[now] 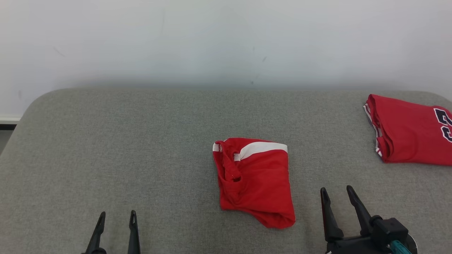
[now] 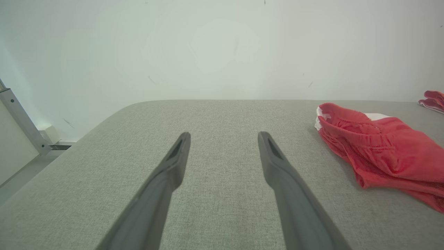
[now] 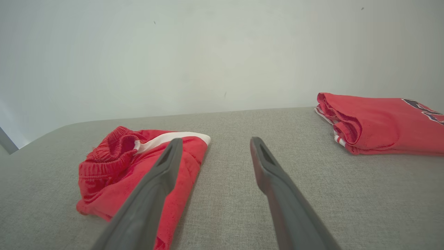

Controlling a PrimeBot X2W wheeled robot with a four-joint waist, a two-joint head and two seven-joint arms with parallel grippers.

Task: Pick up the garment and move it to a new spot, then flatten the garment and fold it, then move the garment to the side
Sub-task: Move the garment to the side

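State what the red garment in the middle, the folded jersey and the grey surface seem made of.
Red garment: matte knit, probably polyester or cotton; soft creases, gathered elastic waistband. Folded jersey: smoother, likely sports polyester, going by its striped trim; unsure. Grey surface: woven upholstery fabric, matte, visible heathered weave.

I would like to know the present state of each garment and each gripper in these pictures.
Red shorts: loosely folded, lying free, not held.
Red jersey: neatly folded, lying at the far right, not held.
Left gripper: open, holding nothing.
Right gripper: open, holding nothing.
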